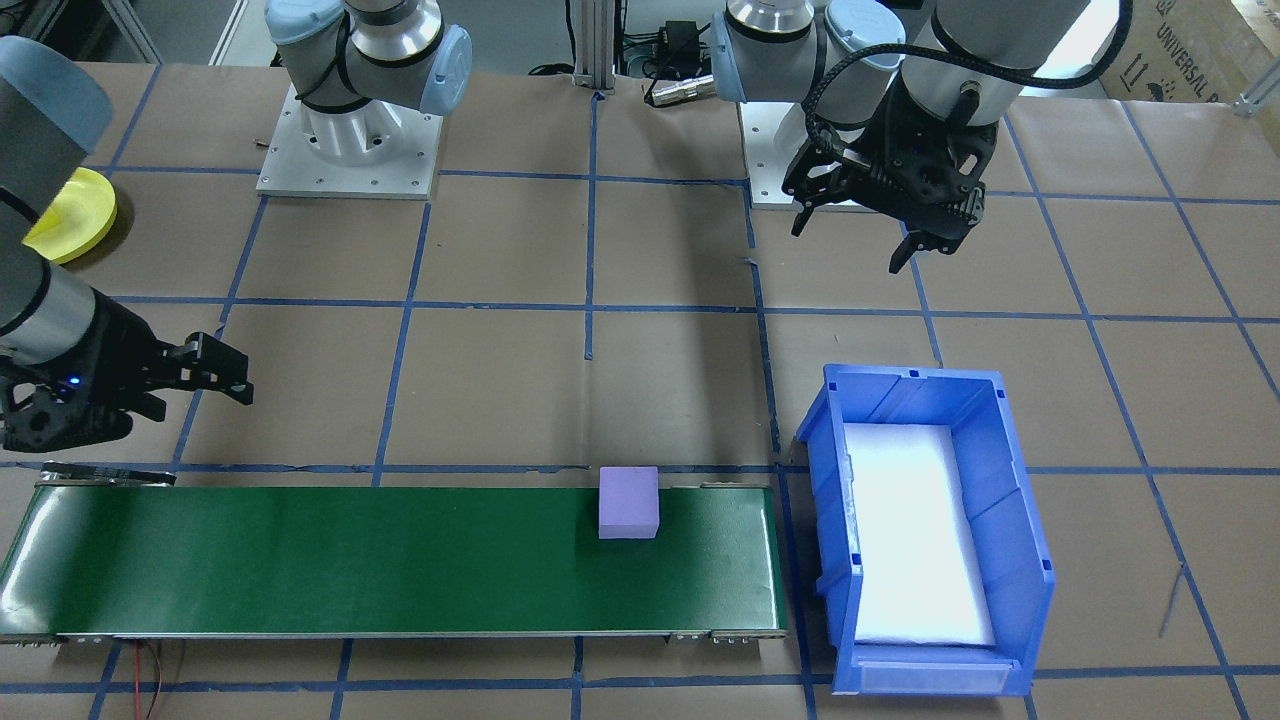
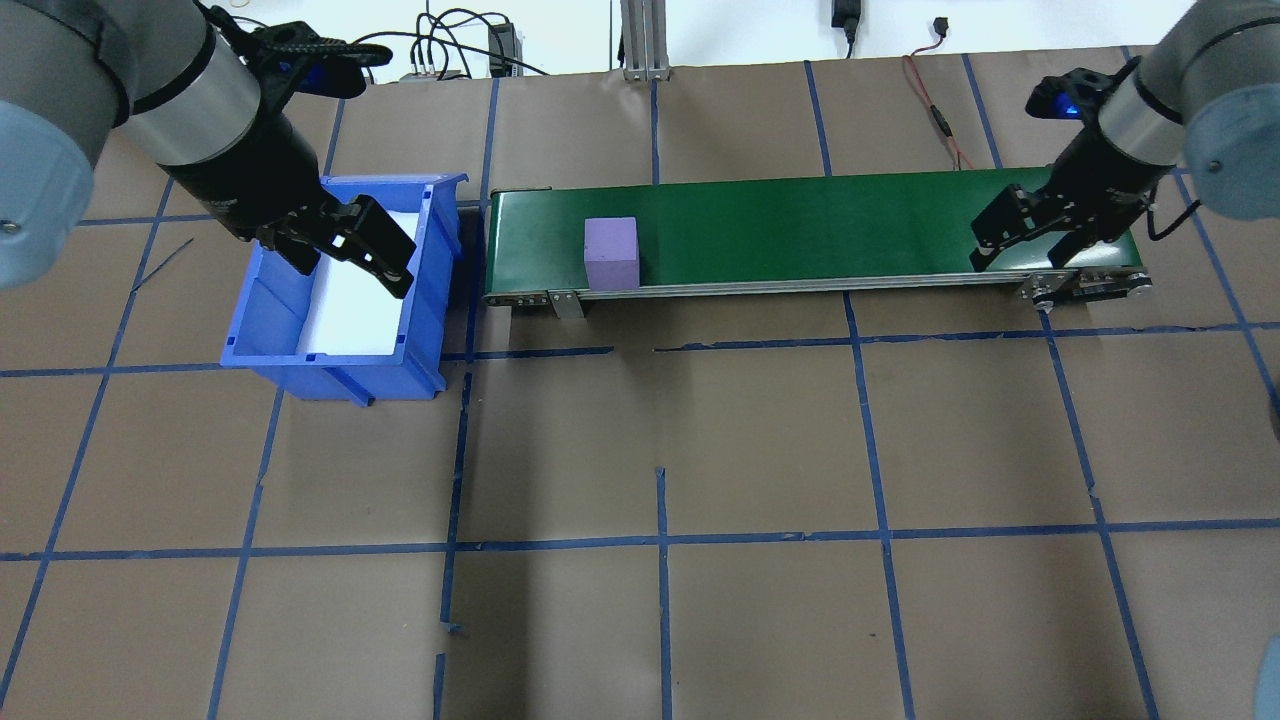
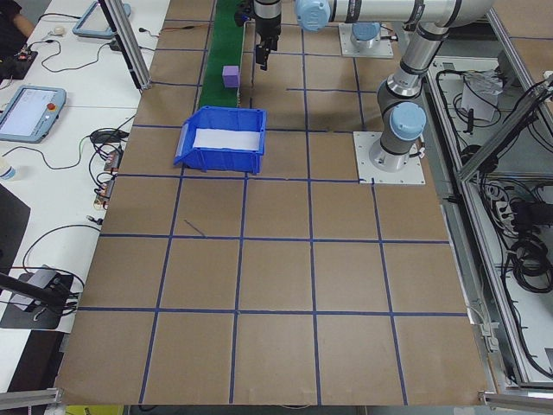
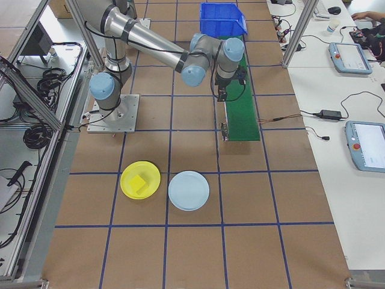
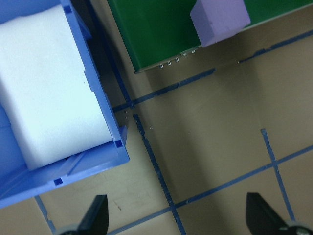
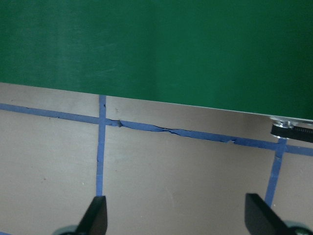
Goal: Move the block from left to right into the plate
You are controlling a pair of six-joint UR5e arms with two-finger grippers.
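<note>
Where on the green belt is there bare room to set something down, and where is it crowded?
The conveyor belt is bare from the purple block all the way to the end under the open right gripper. A short bare strip also lies between the block and the blue bin. That bin end is the crowded one, with the open left gripper hanging over the bin.

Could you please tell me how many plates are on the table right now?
2. A yellow plate lies on the table beyond the conveyor's end, on the robot's right; a pale blue plate sits right beside it. No others are visible.
</note>
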